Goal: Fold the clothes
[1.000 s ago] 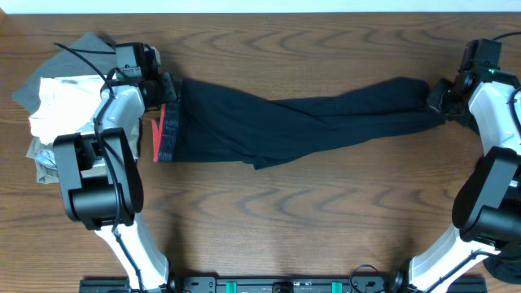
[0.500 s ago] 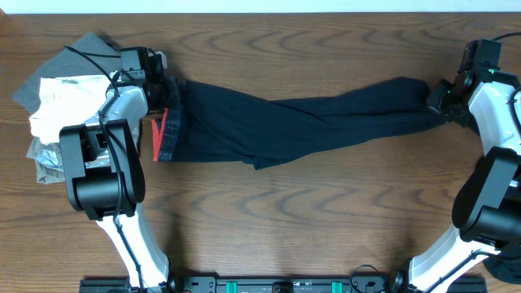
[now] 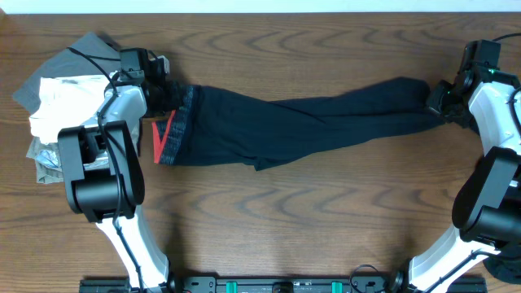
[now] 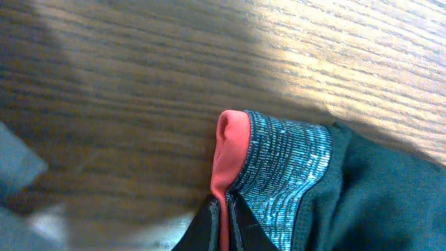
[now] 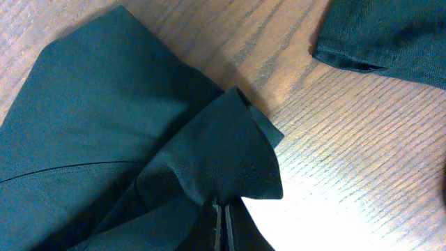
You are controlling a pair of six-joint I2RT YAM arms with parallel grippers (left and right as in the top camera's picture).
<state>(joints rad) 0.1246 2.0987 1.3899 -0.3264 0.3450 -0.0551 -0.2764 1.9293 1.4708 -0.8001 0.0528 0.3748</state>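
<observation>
Across the middle of the dark brown wooden tabletop (image 3: pixel 285 228) lie the long black fabric trousers (image 3: pixel 326 122), stretched from the left to the right of the frame. The left end effector (image 4: pixel 226 217) is pinched tight on their grey, coral-edged waistband (image 4: pixel 282 167) at the left end. The right end effector (image 5: pixel 223 224) is clamped on the bunched leg ends at the right. Farther back, at upper left, a crumpled grey and white pile of garments (image 3: pixel 57 89) lies apart from the trousers.

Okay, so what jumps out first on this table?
Black trousers lie stretched across the table, the left gripper pinching the grey and red waistband, the right gripper the leg ends. A heap of grey and white clothes sits at the far left.
</observation>
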